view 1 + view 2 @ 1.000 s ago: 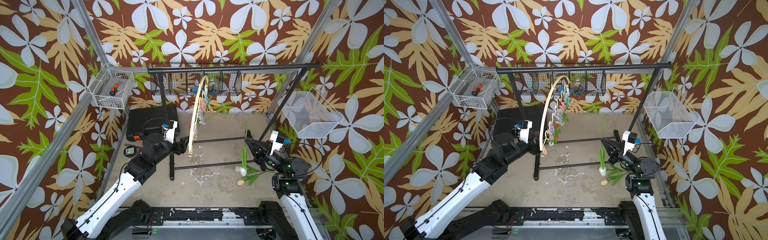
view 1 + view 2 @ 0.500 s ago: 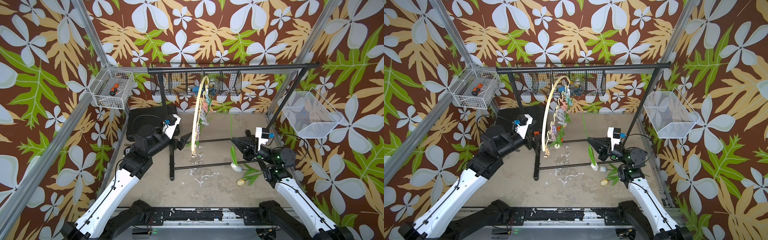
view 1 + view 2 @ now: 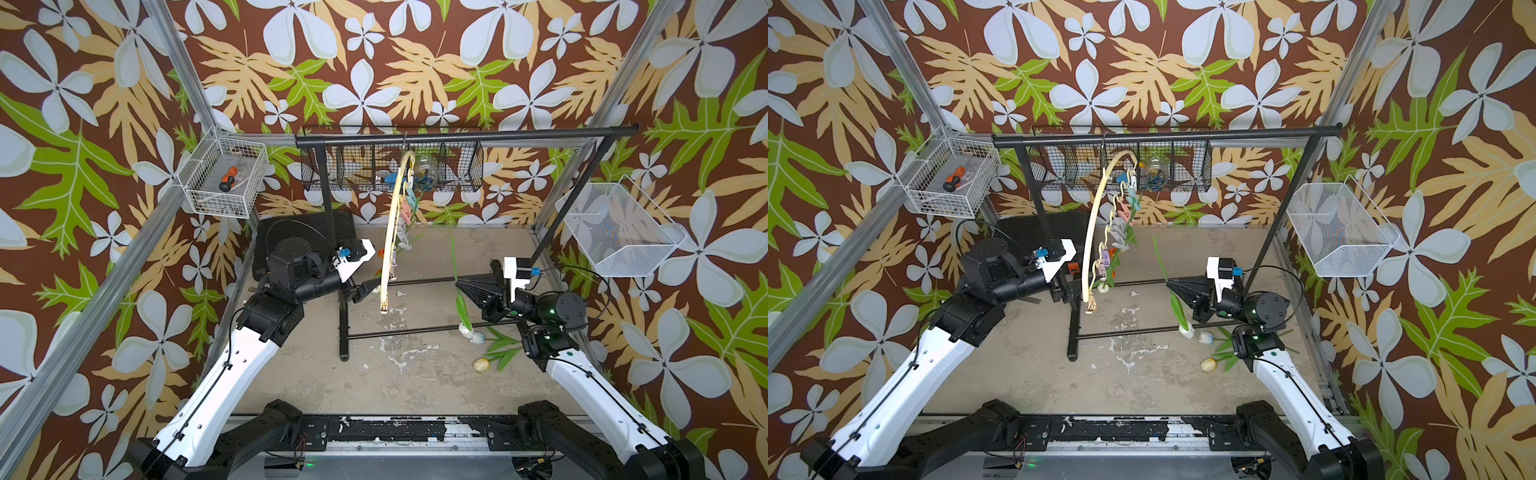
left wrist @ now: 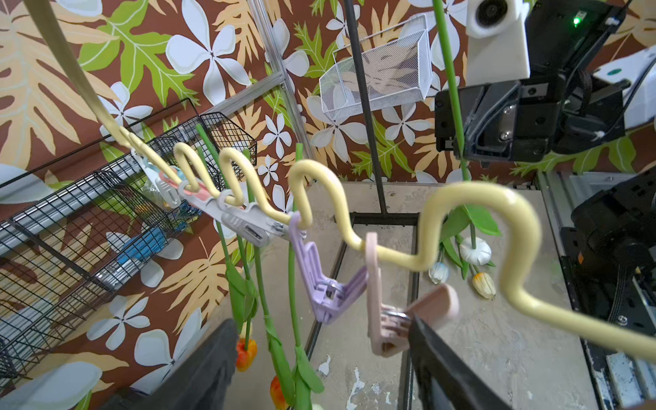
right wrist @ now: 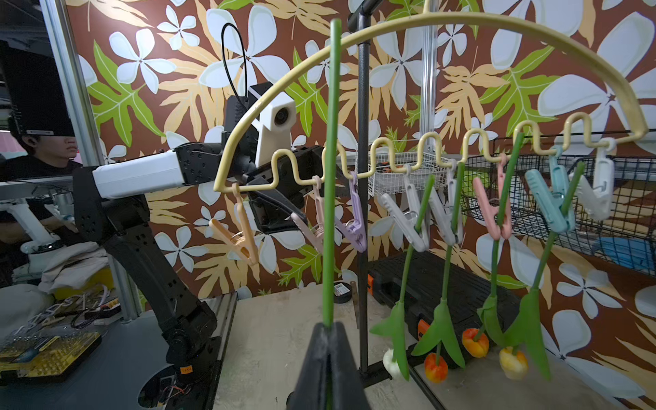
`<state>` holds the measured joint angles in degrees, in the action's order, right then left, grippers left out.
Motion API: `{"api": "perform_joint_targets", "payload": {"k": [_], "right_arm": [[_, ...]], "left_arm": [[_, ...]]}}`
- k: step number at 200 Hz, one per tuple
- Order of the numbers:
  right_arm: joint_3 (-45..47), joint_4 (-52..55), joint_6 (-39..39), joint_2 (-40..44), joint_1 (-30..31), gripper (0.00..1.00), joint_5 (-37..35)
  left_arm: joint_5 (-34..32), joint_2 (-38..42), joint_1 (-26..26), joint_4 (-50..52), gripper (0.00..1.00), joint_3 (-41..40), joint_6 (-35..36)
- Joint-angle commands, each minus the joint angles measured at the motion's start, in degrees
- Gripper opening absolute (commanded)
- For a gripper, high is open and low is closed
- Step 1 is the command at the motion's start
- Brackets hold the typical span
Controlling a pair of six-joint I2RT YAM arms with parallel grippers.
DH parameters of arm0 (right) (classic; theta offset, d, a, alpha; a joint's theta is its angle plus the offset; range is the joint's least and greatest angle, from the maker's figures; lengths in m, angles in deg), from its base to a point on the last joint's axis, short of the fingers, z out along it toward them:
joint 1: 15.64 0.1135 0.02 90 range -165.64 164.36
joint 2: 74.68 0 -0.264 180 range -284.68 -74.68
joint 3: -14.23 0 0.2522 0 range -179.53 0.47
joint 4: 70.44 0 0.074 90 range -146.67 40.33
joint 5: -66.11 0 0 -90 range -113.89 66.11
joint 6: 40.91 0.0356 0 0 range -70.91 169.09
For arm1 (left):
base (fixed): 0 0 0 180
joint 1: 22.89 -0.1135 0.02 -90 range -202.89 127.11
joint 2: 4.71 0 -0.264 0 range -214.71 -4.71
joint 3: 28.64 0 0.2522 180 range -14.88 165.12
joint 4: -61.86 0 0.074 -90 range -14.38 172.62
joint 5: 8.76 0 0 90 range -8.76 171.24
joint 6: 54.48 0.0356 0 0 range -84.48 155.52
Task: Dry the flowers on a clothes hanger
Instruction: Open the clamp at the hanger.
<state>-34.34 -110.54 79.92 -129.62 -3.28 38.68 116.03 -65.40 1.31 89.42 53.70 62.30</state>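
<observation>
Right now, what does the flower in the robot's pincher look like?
It's a fake-looking tulip, upside down: a long, straight green stem pointing up, a green leaf and a closed white head at the bottom. The right gripper pinches the stem in shut jaws. It stands apart from the hanger.

A black tubular metal garment rack (image 3: 457, 135) is erected across the grey mottled tabletop (image 3: 415, 374). A white wire basket (image 3: 216, 205) is mounted at 10 o'clock; an orange-and-black-handled screwdriver (image 3: 227, 179) is contained in it. A long black wire-mesh basket (image 3: 353, 172) is located at 12 o'clock, behind the rack's top bar. A white fine-mesh bin (image 3: 623, 257) is hung at 2 o'clock. A black plastic case (image 3: 345, 228) is laid flat at 11 o'clock.
</observation>
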Motion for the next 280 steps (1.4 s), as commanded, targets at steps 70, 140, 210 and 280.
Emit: {"api": "perform_joint_targets", "payload": {"k": [70, 140, 210, 280], "right_arm": [[0.8, -2.5, -1.1, 0.0, 1.0, 0.0, 1.4], [0.5, -1.6, -1.4, -0.1, 1.1, 0.0, 1.4], [-0.5, -0.4, -1.9, -0.4, 1.1, 0.0, 1.2], [-1.1, -0.1, -1.8, -0.6, 1.6, 0.0, 1.1]], "left_arm": [[7.8, -4.7, -2.3, 9.2, 0.67, 7.8, 9.3], [9.6, -8.5, -3.0, 7.2, 0.68, 8.4, 8.6], [7.5, -9.3, -0.4, 0.1, 0.7, 6.4, 4.6], [5.9, -9.7, 1.9, -4.1, 0.7, 5.7, 0.4]]}}
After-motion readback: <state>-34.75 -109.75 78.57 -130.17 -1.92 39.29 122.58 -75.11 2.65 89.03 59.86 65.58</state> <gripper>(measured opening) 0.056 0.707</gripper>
